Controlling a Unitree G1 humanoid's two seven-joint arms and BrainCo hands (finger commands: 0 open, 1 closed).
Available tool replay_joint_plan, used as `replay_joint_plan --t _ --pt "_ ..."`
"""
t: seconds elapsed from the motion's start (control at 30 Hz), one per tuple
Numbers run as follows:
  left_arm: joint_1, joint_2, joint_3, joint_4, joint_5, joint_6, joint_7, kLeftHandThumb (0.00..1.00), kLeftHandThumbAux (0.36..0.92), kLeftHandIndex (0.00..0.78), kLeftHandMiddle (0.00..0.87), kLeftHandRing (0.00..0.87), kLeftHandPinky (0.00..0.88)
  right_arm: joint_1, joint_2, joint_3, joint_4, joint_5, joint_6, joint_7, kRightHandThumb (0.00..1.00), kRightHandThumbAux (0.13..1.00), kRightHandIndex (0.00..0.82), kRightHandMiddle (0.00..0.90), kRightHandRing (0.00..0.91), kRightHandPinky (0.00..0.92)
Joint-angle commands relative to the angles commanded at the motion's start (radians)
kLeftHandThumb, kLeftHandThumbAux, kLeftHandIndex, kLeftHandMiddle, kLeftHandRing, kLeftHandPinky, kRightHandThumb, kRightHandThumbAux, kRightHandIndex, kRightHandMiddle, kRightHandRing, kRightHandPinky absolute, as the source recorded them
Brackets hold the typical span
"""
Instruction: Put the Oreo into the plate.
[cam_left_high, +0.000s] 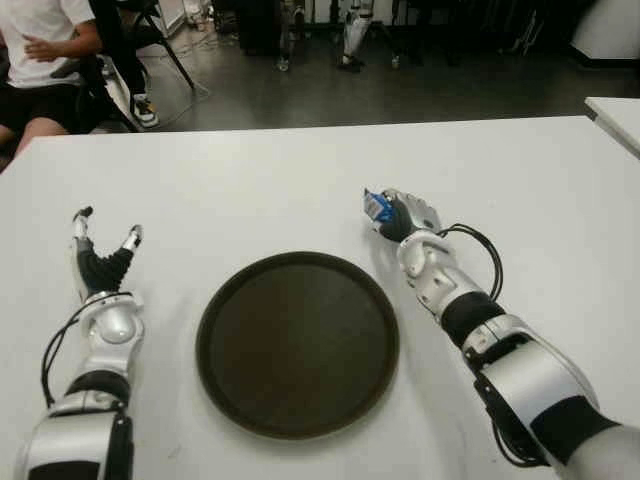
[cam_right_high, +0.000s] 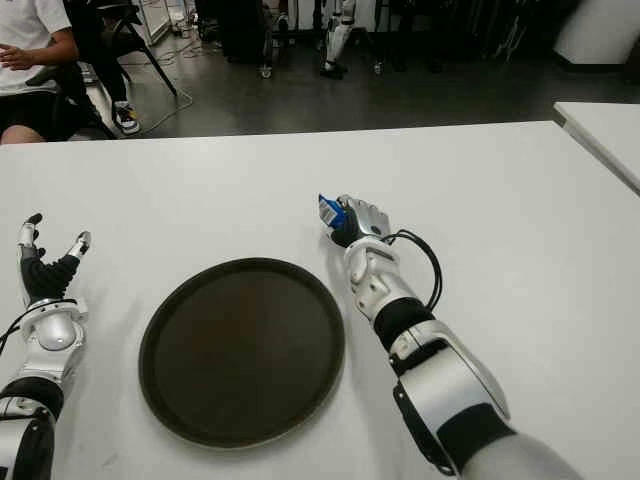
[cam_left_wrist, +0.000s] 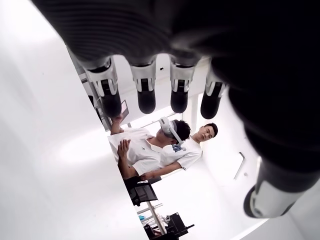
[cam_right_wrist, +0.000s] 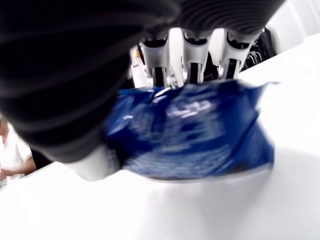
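Observation:
A small blue Oreo packet sits in my right hand, just beyond the upper right rim of the round dark plate on the white table. In the right wrist view the fingers curl over the far side of the Oreo packet and the thumb presses its near corner, close above the tabletop. My left hand shows left of the plate with fingers spread and nothing in it.
People sit on chairs beyond the table's far left corner. A second white table's corner shows at the far right. Bare tabletop surrounds the plate.

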Motion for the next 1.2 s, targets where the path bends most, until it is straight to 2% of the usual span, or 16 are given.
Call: replay_joint_plan --t 0.1,0.17,0.23,0.33,0.37,0.43,0.53,0.7,0.73,0.77,0.87,0.97,1.1,1.2 --pt "-0.002 0.003 0.002 0.004 -0.002 -0.005 -0.011 0.000 0.667 0.008 0.003 0.000 0.000 0.058 -0.003 -0.082 -0.081 0.106 -0.104 0.047 0.715 0.711 0.443 0.675 0.589 0.700" --pt "-0.003 0.003 0.005 0.006 -0.007 -0.010 -0.020 0.000 0.672 0.009 0.004 0.000 0.000 0.100 0.003 -0.153 -0.159 0.216 -0.150 0.135 0.715 0.712 0.443 0.731 0.673 0.748" --pt "-0.003 0.003 0.006 0.007 -0.008 -0.012 -0.024 0.000 0.675 0.010 0.005 0.000 0.000 0.116 0.005 -0.175 -0.190 0.255 -0.159 0.173 0.715 0.712 0.443 0.761 0.722 0.772" --pt "-0.001 -0.001 0.016 0.007 -0.019 -0.029 -0.032 0.000 0.675 0.012 0.008 0.000 0.000 0.134 0.065 -0.322 -0.331 0.566 -0.052 0.411 0.715 0.713 0.442 0.790 0.766 0.784" --pt "0.000 -0.001 0.017 0.007 -0.021 -0.032 -0.033 0.000 0.679 0.013 0.012 0.000 0.001 0.138 0.081 -0.353 -0.361 0.639 -0.023 0.463 0.717 0.713 0.442 0.799 0.778 0.793" --pt "0.000 0.000 0.017 0.006 -0.020 -0.034 -0.033 0.000 0.682 0.015 0.016 0.000 0.002 0.146 0.096 -0.378 -0.389 0.704 0.003 0.507 0.718 0.713 0.441 0.807 0.789 0.800" --pt "0.000 0.002 0.012 0.007 -0.015 -0.038 -0.037 0.000 0.677 0.016 0.016 0.000 0.000 0.161 0.109 -0.403 -0.425 0.777 0.024 0.561 0.721 0.712 0.441 0.816 0.807 0.824" --pt "-0.001 0.003 0.011 0.009 -0.015 -0.043 -0.044 0.000 0.667 0.020 0.016 0.000 0.000 0.182 0.111 -0.426 -0.481 0.847 0.071 0.619 0.723 0.711 0.441 0.830 0.831 0.853" --pt "-0.001 0.004 0.012 0.009 -0.014 -0.043 -0.044 0.000 0.661 0.023 0.017 0.000 0.000 0.187 0.112 -0.430 -0.492 0.857 0.082 0.628 0.769 0.697 0.436 0.726 0.830 0.854" --pt "-0.001 0.005 0.011 0.010 -0.013 -0.043 -0.043 0.000 0.658 0.024 0.018 0.000 0.000 0.190 0.114 -0.433 -0.501 0.867 0.093 0.637 0.798 0.687 0.433 0.660 0.830 0.855" --pt "0.000 0.006 0.011 0.011 -0.011 -0.042 -0.041 0.000 0.666 0.024 0.021 0.003 0.004 0.195 0.116 -0.437 -0.516 0.876 0.113 0.647 0.834 0.676 0.429 0.580 0.830 0.857" --pt "0.002 0.008 0.009 0.012 -0.007 -0.039 -0.034 0.000 0.675 0.021 0.019 0.001 0.001 0.204 0.118 -0.439 -0.543 0.893 0.151 0.659 0.846 0.672 0.431 0.557 0.835 0.865" --pt "0.004 0.008 0.008 0.014 -0.006 -0.035 -0.034 0.000 0.668 0.020 0.015 0.000 0.000 0.232 0.162 -0.452 -0.578 0.963 0.229 0.674 0.853 0.669 0.437 0.559 0.836 0.867" --pt "0.004 0.009 0.008 0.015 -0.006 -0.035 -0.036 0.000 0.662 0.021 0.016 0.000 0.000 0.244 0.179 -0.456 -0.597 0.993 0.270 0.674 0.856 0.668 0.439 0.561 0.833 0.862"
